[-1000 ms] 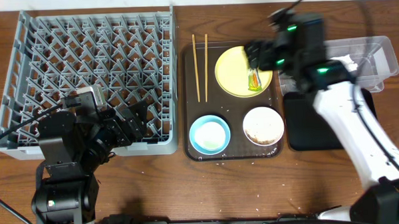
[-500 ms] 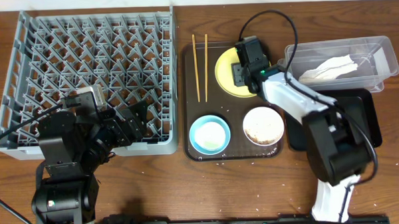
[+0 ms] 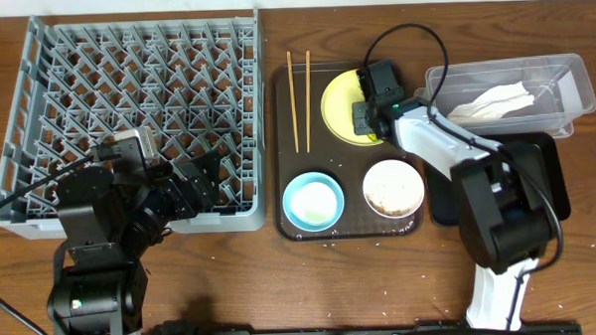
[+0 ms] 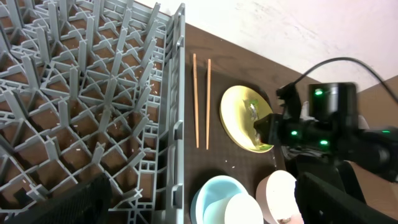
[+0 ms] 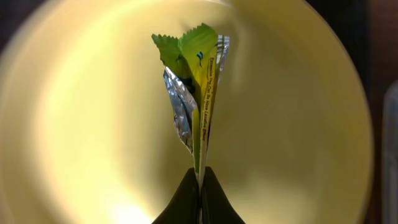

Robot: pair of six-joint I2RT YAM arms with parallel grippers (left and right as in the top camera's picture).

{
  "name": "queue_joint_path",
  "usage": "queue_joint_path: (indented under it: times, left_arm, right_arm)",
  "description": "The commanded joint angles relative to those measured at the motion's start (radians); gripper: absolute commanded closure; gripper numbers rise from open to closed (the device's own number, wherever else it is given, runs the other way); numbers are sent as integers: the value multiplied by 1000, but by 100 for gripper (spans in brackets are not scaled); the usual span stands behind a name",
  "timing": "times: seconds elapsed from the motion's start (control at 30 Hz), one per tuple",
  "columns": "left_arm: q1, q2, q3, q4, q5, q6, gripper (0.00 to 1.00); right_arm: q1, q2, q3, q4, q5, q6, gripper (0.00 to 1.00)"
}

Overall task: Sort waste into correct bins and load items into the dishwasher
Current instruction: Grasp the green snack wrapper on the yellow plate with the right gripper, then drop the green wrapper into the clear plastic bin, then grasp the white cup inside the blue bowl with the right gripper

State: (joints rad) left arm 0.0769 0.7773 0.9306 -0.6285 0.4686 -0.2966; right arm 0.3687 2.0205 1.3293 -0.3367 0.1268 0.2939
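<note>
Brown wooden table fills the overhead view, its grain running side to side. Just off centre, toward 3 o'clock, there's a dark brown serving tray, rectangular with rounded corners, lying flat on the wood. Over on the left wrist camera the tray shows at 6 o'clock, and a pale wall takes the 1 o'clock corner.

The wrapper is green and yellow, silver inside; the plate pale yellow.
</note>
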Motion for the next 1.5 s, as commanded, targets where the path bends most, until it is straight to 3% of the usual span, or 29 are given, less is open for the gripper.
queue_joint_path:
  times: [0.0, 0.23, 0.4, 0.53, 0.57, 0.63, 0.8, 1.07, 1.27, 1.47]
  left_arm:
    - [0, -1, 18, 0, 10, -9, 5]
    - [0, -1, 18, 0, 10, -9, 5]
    - [0, -1, 18, 0, 10, -9, 5]
    - [0, -1, 18, 0, 10, -9, 5]
    - [0, -1, 18, 0, 10, -9, 5]
    - [0, -1, 18, 0, 10, -9, 5]
    - [0, -1, 18, 0, 10, -9, 5]
    - [0, -1, 18, 0, 10, -9, 5]
    - [0, -1, 18, 0, 11, -9, 5]
    - [0, -1, 18, 0, 11, -9, 5]
  right_arm:
    - [-37, -175, 3, -28, -53, 93, 99]
    - [-178, -358, 3, -111, -3, 292, 99]
    - [-292, -330, 2, -132, 64, 423, 99]
    - [-348, -276, 2, -132, 64, 443, 99]
    - [-360, -264, 2, -132, 63, 443, 86]
    - [-381, -253, 2, -125, 33, 443, 37]
    - [-419, -307, 3, -126, -69, 434, 17]
    - [-380, -493, 2, -220, -384, 175, 18]
    - [-225, -559, 2, -467, -461, 3, 24]
    - [4, -513, -4, -592, -460, -64, 44]
